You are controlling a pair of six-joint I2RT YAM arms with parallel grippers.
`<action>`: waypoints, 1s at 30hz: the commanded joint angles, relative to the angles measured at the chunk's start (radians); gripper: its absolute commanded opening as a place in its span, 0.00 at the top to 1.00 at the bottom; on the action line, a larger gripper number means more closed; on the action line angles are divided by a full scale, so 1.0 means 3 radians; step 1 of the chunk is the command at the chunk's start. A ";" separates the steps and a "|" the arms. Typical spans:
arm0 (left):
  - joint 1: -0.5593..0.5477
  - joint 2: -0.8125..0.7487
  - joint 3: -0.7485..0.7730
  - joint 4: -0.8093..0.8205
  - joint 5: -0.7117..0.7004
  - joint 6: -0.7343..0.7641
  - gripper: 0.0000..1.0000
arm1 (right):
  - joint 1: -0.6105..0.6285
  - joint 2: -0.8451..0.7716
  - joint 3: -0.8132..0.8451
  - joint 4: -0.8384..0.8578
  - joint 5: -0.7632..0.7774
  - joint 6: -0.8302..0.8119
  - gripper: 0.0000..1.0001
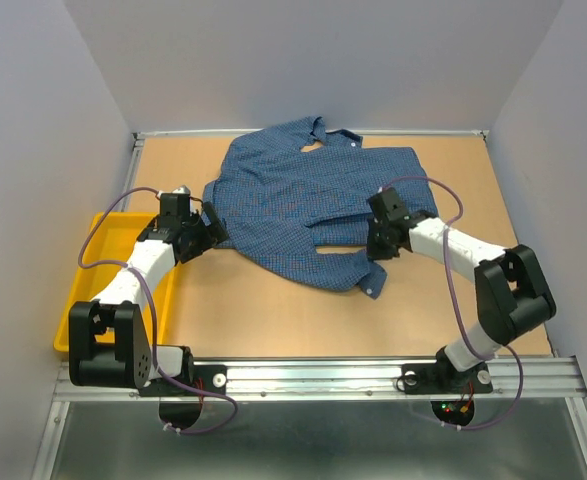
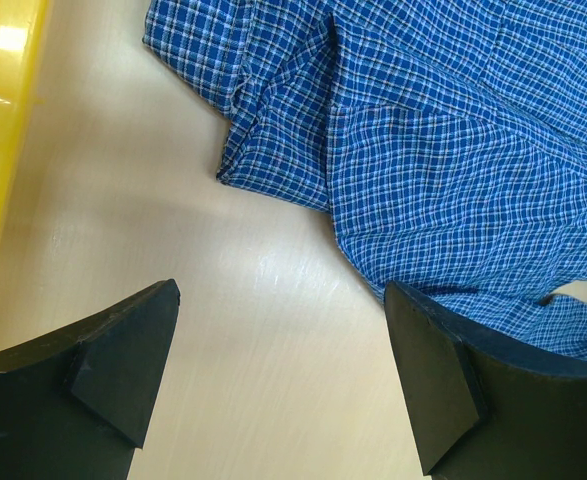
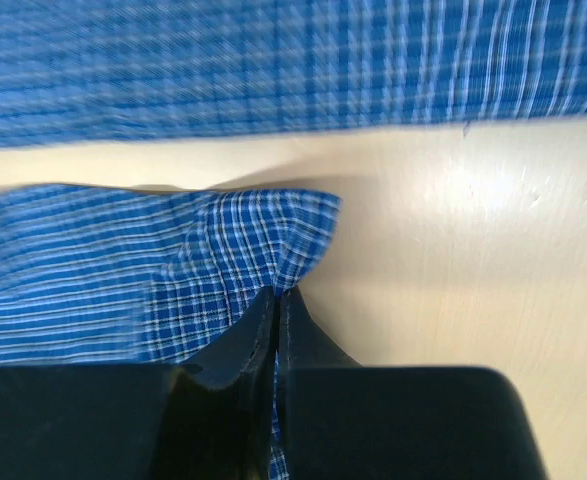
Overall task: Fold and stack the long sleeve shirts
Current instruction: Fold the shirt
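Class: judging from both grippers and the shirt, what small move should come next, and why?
Probably lift the right gripper and carry the held sleeve back over the shirt. The left gripper is open over bare table, while the right gripper is shut on a fabric fold; folding this sleeve likely needs only that hold.

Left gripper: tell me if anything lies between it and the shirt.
Nothing visible does. The open left gripper hangs over bare table, with the shirt edge right beside it.
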 commanded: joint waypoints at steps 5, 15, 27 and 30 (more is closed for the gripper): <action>-0.0001 -0.0053 0.0062 0.0014 0.0009 0.0080 0.04 | 0.0025 0.0276 0.2293 -0.0360 0.0160 -0.0505 1.00; -0.0001 -0.0058 0.0149 -0.0022 0.0142 0.0080 0.04 | 0.0025 0.1709 0.4932 0.0175 0.0433 -0.1042 0.99; -0.0016 0.0029 0.0307 0.0014 0.0393 0.0019 0.07 | 0.0030 0.1976 0.4515 0.1297 0.0262 -0.1166 0.15; -0.0042 0.0003 0.0394 0.0024 0.0444 -0.0022 0.08 | -0.0056 0.1619 0.3999 0.1190 0.0401 -0.1058 0.08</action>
